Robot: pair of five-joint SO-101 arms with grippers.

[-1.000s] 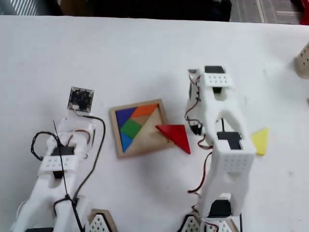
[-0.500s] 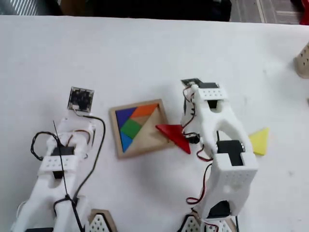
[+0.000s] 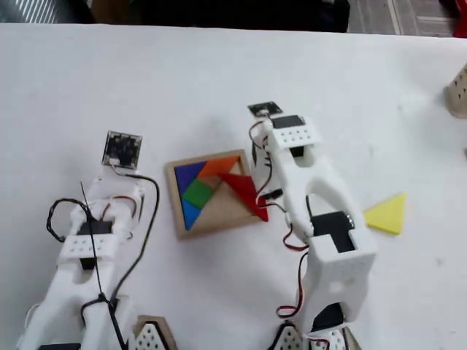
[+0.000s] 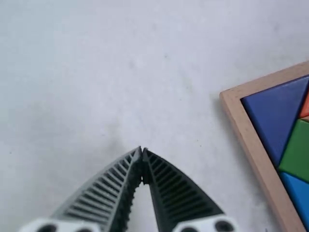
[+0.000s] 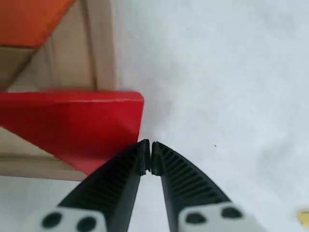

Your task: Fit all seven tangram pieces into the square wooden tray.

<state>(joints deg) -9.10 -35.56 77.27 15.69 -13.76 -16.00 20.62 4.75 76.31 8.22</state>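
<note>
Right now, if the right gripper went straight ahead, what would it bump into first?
Probably the red triangle: the right gripper's shut tips sit right at its edge. Depth is unclear, so it might slide past over bare table beside the tray.

In the high view the right arm [image 3: 321,219] and its wires [image 3: 271,194] hide part of the red triangle [image 3: 241,188]. Wrist-view edges cut off the tray [image 4: 248,142], the red triangle, and all but a sliver of the yellow piece [image 5: 305,217].
</note>
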